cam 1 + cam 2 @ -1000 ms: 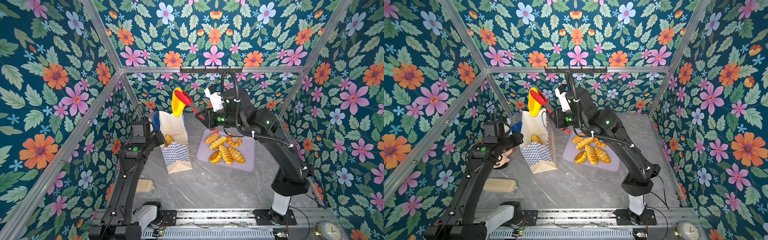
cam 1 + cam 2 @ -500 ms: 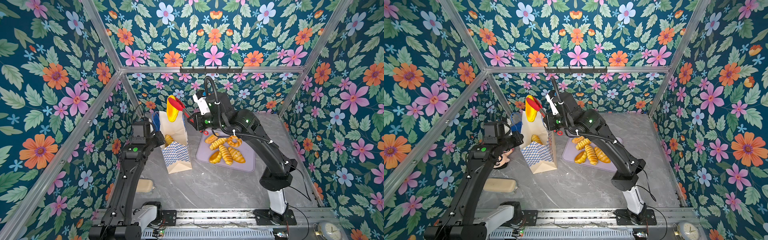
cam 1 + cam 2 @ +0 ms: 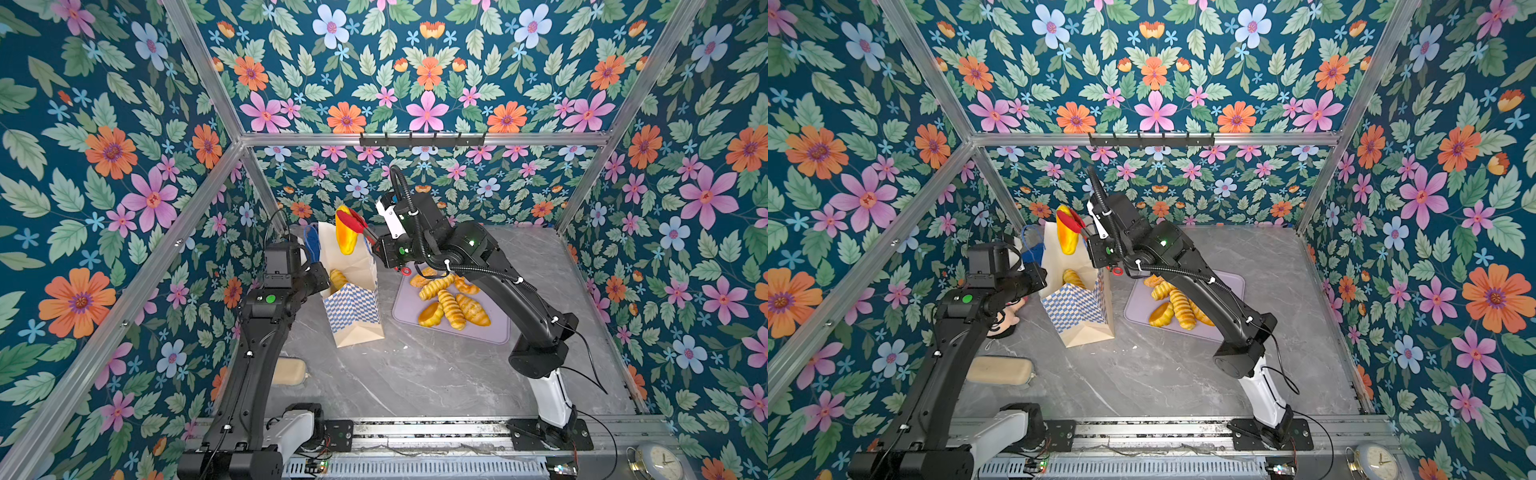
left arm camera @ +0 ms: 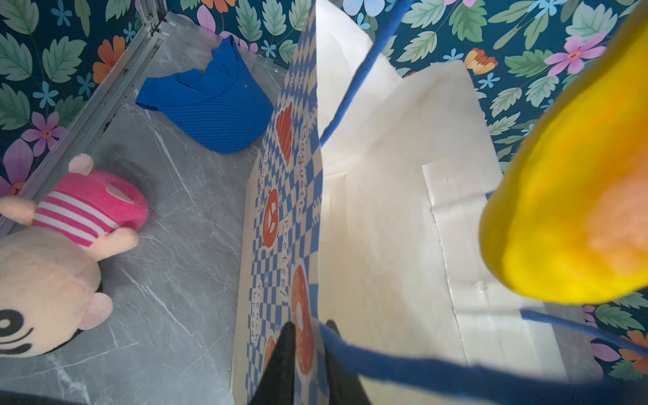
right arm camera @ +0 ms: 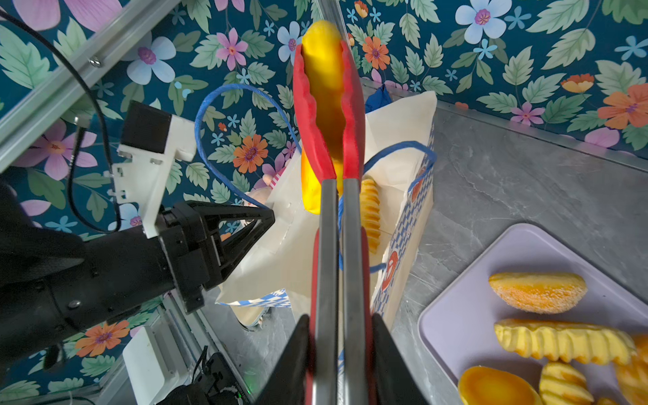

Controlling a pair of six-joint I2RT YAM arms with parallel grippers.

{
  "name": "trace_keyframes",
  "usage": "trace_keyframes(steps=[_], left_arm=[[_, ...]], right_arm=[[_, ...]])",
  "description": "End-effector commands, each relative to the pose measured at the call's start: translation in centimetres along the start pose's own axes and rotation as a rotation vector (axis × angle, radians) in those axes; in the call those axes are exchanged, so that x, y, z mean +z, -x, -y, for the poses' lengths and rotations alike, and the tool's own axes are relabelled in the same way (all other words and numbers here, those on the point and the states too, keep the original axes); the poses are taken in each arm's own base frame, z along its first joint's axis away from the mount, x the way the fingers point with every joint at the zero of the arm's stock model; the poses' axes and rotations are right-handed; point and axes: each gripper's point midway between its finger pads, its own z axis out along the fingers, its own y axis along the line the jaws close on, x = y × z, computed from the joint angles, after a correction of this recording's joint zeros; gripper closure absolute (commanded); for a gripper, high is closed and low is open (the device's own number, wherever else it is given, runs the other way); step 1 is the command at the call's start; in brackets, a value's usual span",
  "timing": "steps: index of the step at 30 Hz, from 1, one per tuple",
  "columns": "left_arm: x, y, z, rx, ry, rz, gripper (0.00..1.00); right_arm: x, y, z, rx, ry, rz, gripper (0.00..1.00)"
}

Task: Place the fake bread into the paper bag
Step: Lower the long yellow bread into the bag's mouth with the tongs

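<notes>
yellow-orange bread, red tongs, blue-checked cream paper bag, lilac tray, grey marbled table

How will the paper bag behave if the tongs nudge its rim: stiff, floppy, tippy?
Probably tippy: the paper bag stands tall on a narrow base, with only one roll visible inside. Its thin walls look creased, so the tongs would likely bend the rim. The left gripper pinching that rim should help steady it.

I log bright, even light, faint shadows and sharp top views; the fake bread blurs close to the left wrist camera.
</notes>
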Motion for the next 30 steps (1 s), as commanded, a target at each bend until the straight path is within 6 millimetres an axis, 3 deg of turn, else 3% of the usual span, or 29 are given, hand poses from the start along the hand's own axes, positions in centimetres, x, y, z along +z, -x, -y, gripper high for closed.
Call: trace_keyframes(steps=[1, 14, 22, 30], left_arm=[[0.0, 0.4, 0.0, -0.003, 0.003, 0.016, 0.82], [0.0, 0.3, 0.0, -0.002, 0.004, 0.015, 0.82], [0.0, 0.2, -0.1, -0.002, 0.005, 0.013, 0.82], [0.1, 0.1, -0.1, -0.003, 0.004, 0.01, 0.82]], right_arm=[[0.2, -0.2, 0.4, -0.029, -0.025, -0.006, 0.73], [1.5, -2.8, 2.4, -0.062, -0.116, -0.096, 0.73], [1.3, -3.4, 3.5, -0.075, -0.167, -0.116, 0.67], [1.4, -3.4, 3.0, -0.07, -0.142, -0.115, 0.59]])
